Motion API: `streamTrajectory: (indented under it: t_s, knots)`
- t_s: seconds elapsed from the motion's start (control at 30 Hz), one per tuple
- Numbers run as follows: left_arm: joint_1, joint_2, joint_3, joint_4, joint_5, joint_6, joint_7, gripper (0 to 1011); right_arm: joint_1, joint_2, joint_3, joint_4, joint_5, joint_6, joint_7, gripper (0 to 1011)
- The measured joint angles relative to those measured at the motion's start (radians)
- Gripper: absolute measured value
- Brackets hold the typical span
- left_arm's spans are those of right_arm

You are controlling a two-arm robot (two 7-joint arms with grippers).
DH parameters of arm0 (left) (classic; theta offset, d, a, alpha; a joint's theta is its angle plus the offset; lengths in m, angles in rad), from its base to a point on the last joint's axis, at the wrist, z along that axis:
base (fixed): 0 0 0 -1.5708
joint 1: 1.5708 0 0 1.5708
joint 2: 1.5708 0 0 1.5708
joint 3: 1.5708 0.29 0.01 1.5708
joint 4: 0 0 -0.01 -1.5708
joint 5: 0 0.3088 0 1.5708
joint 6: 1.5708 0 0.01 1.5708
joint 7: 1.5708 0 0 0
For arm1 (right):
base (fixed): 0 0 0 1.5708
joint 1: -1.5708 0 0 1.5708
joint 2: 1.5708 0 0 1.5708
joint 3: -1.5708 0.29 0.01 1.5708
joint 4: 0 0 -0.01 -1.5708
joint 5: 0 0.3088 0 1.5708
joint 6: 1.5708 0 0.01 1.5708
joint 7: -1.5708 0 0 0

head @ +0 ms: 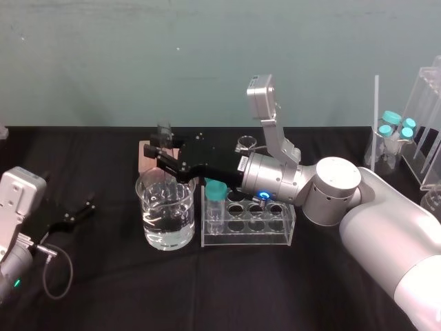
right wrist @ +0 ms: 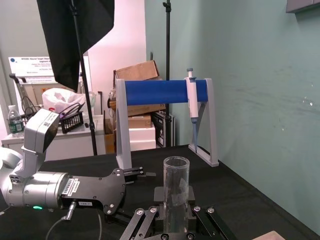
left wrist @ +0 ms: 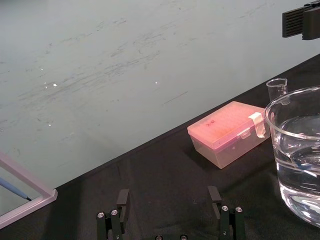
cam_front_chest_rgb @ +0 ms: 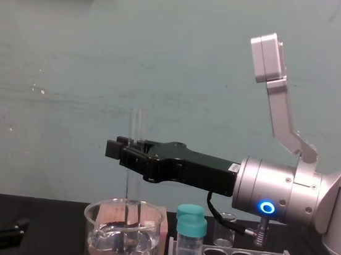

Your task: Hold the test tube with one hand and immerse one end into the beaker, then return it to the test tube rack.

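Note:
The test tube [cam_front_chest_rgb: 136,129] stands upright in my right gripper [cam_front_chest_rgb: 124,151], which is shut on its upper part. Its rounded lower end dips into the water in the large beaker [cam_front_chest_rgb: 94,217]. In the head view the right gripper [head: 163,150] reaches over the beaker [head: 165,227] from the right. The right wrist view shows the tube [right wrist: 176,185] from the side, between the black fingers. The clear test tube rack [head: 248,238] sits just right of the beaker, with a teal-capped vial [head: 216,196] in its left end. My left gripper [head: 79,210] rests open on the table at the left.
A pink tip box [head: 148,155] lies behind the beaker, and a tiny clear beaker [head: 247,143] stands behind the rack. Teal-capped vials [head: 396,131] and a tall clear stand [head: 427,138] are at the far right. A pipette stand [right wrist: 165,92] with a blue bar is on the left.

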Motion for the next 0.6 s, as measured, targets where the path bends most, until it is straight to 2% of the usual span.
streamTrajectory:
  t_s: [0.6]
  knots:
    - [0.000,0.000,0.000,0.000,0.000,0.000,0.000,1000,-0.007,0.004,0.007,-0.009,-0.006,0.006,0.000,241]
